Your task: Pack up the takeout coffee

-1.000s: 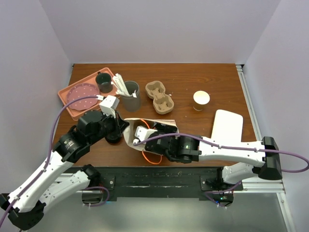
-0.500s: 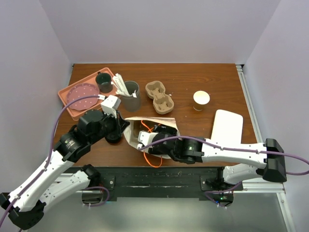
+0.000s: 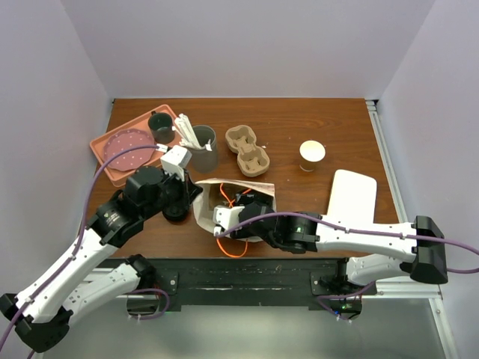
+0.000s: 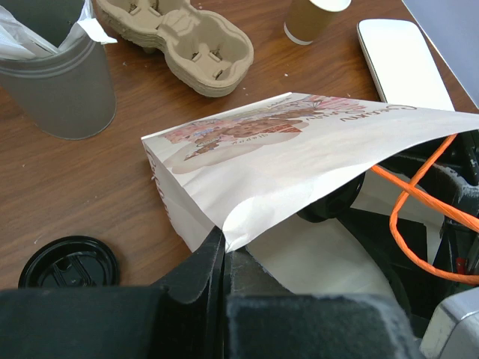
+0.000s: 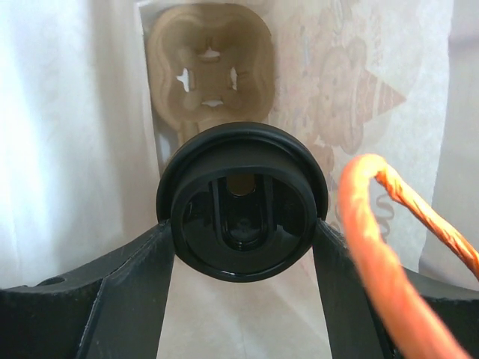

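The takeout coffee [image 3: 312, 155] stands alone on the table at the right, also showing at the top of the left wrist view [image 4: 314, 16]. A white printed paper bag [image 3: 239, 191] stands upright near the front edge. My left gripper [image 3: 193, 196] is shut on the bag's mouth edge [image 4: 224, 243] and holds it up. My right gripper [image 3: 232, 215] is inside the bag. Its fingers are shut on a round black lid [image 5: 242, 200], one on each side. A cardboard cup carrier [image 3: 248, 149] sits behind the bag, and another is inside the bag [image 5: 209, 75].
A second black lid [image 4: 69, 262] lies on the table beside my left gripper. A grey tumbler of white utensils [image 3: 200, 146], a pink tray [image 3: 112, 166] with a dark mug [image 3: 160, 127], and a white tray [image 3: 352, 194] stand around. The bag's orange handle [image 5: 382, 224] loops by my right fingers.
The bag's mouth stands about as wide as before. The right gripper with the lid has shifted inside the bag.
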Controlling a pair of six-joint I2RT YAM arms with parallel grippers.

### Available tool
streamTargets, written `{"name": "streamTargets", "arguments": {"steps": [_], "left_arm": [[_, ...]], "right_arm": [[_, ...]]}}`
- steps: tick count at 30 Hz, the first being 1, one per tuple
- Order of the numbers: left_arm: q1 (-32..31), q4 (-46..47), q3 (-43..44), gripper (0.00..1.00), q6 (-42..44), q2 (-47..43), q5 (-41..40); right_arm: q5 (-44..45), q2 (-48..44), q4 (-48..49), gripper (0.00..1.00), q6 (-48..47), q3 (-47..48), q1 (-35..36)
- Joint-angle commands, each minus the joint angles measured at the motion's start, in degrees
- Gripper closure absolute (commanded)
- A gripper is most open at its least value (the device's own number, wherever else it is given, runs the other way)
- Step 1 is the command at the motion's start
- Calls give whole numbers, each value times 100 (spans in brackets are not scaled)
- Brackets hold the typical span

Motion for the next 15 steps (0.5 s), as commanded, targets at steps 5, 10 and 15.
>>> {"name": "streamTargets", "arguments": {"steps": [5,10,15], "left_arm": [[-20,36,251,100,17,97,71],[-28,45,295,100,-36,193,-148],[-20,1,312,100,-71,281,-175]], "right_arm": [[-180,-231,-140,82,-587,252,19],[-250,-257,-535,82,-508,331,45],[-171,-459,-1009,82,-473,296,63]]}}
